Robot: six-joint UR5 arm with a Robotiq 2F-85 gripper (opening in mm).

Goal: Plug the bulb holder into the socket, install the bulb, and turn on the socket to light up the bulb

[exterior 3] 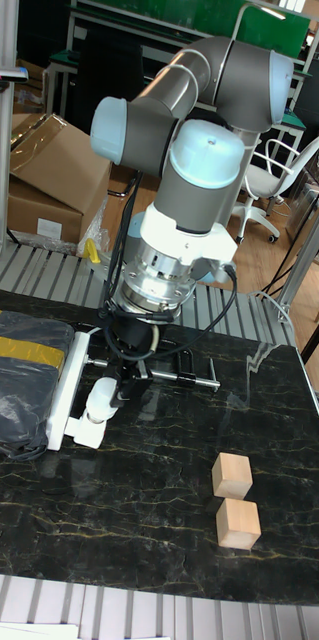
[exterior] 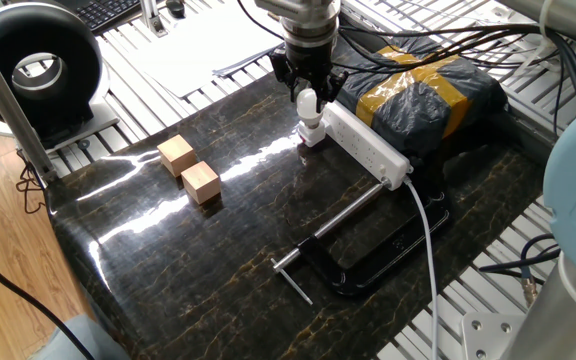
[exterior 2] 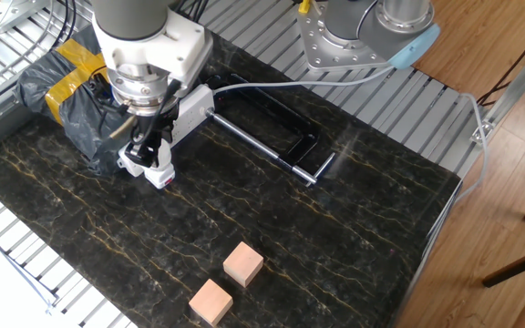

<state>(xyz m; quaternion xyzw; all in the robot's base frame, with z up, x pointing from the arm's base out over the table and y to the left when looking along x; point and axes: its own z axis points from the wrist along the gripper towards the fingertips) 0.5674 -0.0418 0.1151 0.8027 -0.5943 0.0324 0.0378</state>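
**Bulb in my hand, right over the holder**

My hand is pointing straight down at the far end of the socket, and my fingers are clamped on the bulb, one on either side of it. The bulb stands upright, round top up between the fingers, base down. Directly under it sits the bulb holder, the small white cube plugged in at the end of the socket, on the side toward the open worktop. The bulb's base looks to meet the top of the holder; whether it is seated in the thread, I cannot tell from any view.

In the tall fixed view the bulb shows just below my hand, with the holder under it at the end of the long white socket.

The socket lies along the edge of a dark wrapped bundle with yellow tape. Its thick white cable runs off over the black clamp, which lies flat near the other end of the socket. Two wooden cubes sit side by side, well apart from my hand, on the open part of the worktop.
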